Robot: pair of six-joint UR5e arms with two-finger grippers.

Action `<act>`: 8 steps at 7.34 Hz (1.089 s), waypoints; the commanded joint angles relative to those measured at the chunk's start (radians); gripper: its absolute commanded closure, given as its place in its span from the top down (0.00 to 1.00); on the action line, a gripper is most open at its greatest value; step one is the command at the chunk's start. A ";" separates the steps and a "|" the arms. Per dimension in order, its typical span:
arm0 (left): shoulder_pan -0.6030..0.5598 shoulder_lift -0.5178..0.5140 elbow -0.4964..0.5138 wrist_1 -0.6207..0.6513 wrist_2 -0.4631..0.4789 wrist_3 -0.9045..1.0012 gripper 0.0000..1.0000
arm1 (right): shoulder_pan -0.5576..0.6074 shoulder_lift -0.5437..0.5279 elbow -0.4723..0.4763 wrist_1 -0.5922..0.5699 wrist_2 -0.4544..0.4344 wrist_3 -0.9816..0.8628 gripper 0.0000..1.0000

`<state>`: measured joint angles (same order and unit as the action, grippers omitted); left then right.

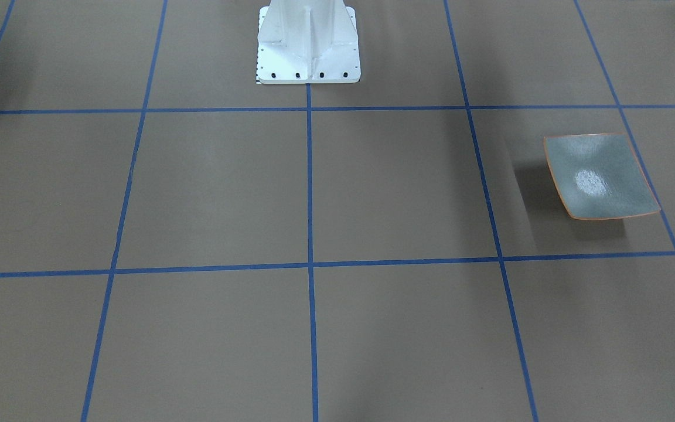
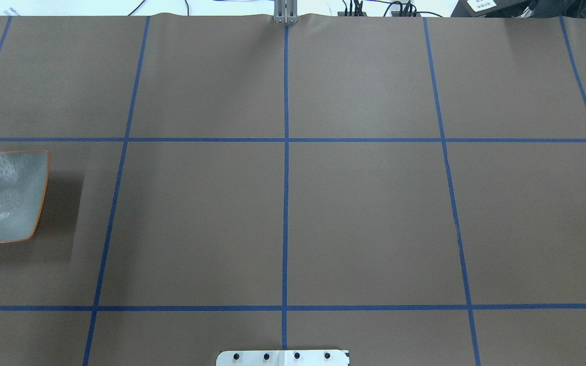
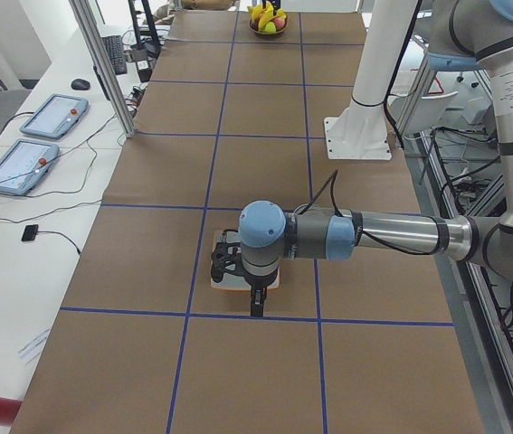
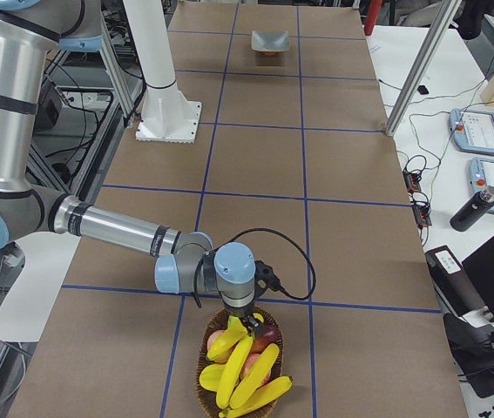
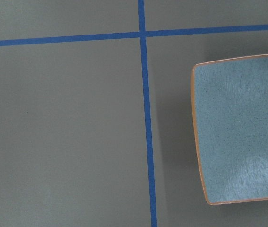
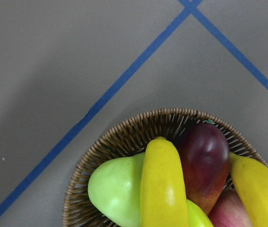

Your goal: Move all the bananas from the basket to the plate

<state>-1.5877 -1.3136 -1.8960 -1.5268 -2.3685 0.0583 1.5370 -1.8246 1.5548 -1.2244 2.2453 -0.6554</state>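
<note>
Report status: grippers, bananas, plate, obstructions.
Left gripper above square grey-green glazed plate, right gripper above round wicker basket; jaw state unreadable. Glossy yellow bananas in basket; plate empty. Dark-red fruit packed alongside.

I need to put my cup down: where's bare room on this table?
The middle squares between the white post and the plate are bare; the plate is empty too. Crowded: the basket, heaped with bananas and other fruit.
</note>
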 commanded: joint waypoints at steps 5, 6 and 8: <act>0.000 0.002 0.003 0.002 0.002 0.000 1.00 | 0.000 0.004 -0.015 0.009 0.007 -0.004 0.00; 0.000 0.002 0.005 0.002 0.002 0.000 1.00 | 0.000 0.011 -0.010 0.008 0.010 -0.001 0.00; 0.000 0.004 0.006 0.004 0.000 0.000 1.00 | 0.003 0.042 -0.002 0.002 0.020 0.007 0.00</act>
<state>-1.5877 -1.3106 -1.8912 -1.5245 -2.3679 0.0583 1.5379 -1.8033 1.5481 -1.2182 2.2587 -0.6533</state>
